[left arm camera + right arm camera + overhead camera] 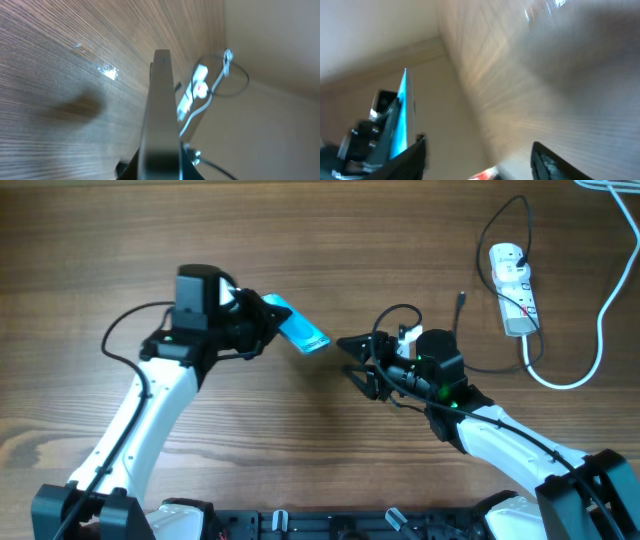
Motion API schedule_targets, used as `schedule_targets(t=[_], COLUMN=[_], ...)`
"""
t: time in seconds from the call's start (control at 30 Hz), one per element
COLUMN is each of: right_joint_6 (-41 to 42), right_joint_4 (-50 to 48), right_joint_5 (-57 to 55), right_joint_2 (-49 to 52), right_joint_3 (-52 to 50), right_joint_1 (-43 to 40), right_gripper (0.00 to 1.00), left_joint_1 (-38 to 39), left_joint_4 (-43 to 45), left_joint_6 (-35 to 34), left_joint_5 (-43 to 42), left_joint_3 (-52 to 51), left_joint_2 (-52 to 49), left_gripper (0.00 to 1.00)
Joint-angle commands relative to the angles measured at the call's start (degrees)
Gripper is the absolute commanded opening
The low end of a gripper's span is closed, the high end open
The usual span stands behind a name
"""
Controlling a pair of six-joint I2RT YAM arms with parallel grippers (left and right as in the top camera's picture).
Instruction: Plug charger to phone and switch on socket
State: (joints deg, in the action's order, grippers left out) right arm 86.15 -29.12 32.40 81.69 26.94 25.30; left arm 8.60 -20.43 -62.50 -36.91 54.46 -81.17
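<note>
My left gripper (262, 317) is shut on the phone (301, 328) and holds it off the table, cyan screen tilted up, free end pointing right. In the left wrist view the phone (160, 95) shows edge-on between the jaws (161, 167). My right gripper (350, 357) is open and empty, a short gap right of the phone's free end. Its jaws (480, 160) face the phone's cyan edge (403, 112). The socket (512, 288) lies at the far right. The charger's thin black cable runs from it to a plug tip (461, 297) lying on the table behind my right arm.
A thick white cord (600, 330) curves from the socket round the table's right side. The socket also shows blurred in the left wrist view (194, 91). A small red and white thing (482, 175) sits at the bottom edge between the right jaws.
</note>
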Motion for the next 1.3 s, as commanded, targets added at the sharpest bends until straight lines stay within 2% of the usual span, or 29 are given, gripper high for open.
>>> schedule_targets(t=[0.0,0.1,0.17,0.3,0.4,0.53,0.63,0.77,1.1,1.2,1.27], right_joint_6=[-28.1,-33.9,-38.1,-39.7,-41.1,-43.4,-45.9,-52.7,-55.1,-55.2,-56.0], right_joint_4=[1.3,8.3,19.2,44.3,53.5,54.0,51.7,43.9,28.2,27.4,26.9], right_joint_5=[-7.5,-12.0,-16.9,-32.7,-44.3,-53.8,-51.5,-44.9,-44.7,-44.7,-44.7], right_joint_2=[-0.2,-0.8,-1.9,-2.8,-2.8,-2.4,-0.9,3.4,22.2,26.4,27.6], right_joint_3=[-0.2,1.4,5.2,16.6,22.1,23.0,23.0,23.0,24.2,25.4,25.5], right_joint_1=[0.2,0.2,0.2,0.2,0.2,-3.2,-9.6,-16.9,-19.9,-19.9,-19.9], right_gripper=[0.72,0.74,0.75,0.79,0.84,0.84,0.84,0.84,0.83,0.77,0.68], left_joint_1=[-1.7,-1.3,-0.7,0.3,1.7,2.9,2.9,2.9,2.9,2.9,2.9], left_joint_4=[-1.1,0.5,2.5,11.6,16.8,17.2,17.1,17.0,17.0,17.0,17.0], left_joint_6=[7.3,11.1,13.1,13.1,13.1,14.3,14.4,14.3,14.3,14.3,14.3], left_joint_5=[-11.2,-15.8,-19.4,-25.4,-26.3,-26.9,-27.8,-27.8,-27.8,-27.8,-27.8], left_joint_3=[0.7,0.7,0.7,0.7,0.7,0.7,0.7,0.7,0.7,0.7,0.7], left_joint_2=[-0.9,-3.6,-6.8,-13.2,-15.7,-16.0,-16.0,-16.0,-16.0,-16.0,-16.0], left_gripper=[0.04,0.04,0.04,0.04,0.04,0.04,0.04,0.04,0.04,0.04,0.04])
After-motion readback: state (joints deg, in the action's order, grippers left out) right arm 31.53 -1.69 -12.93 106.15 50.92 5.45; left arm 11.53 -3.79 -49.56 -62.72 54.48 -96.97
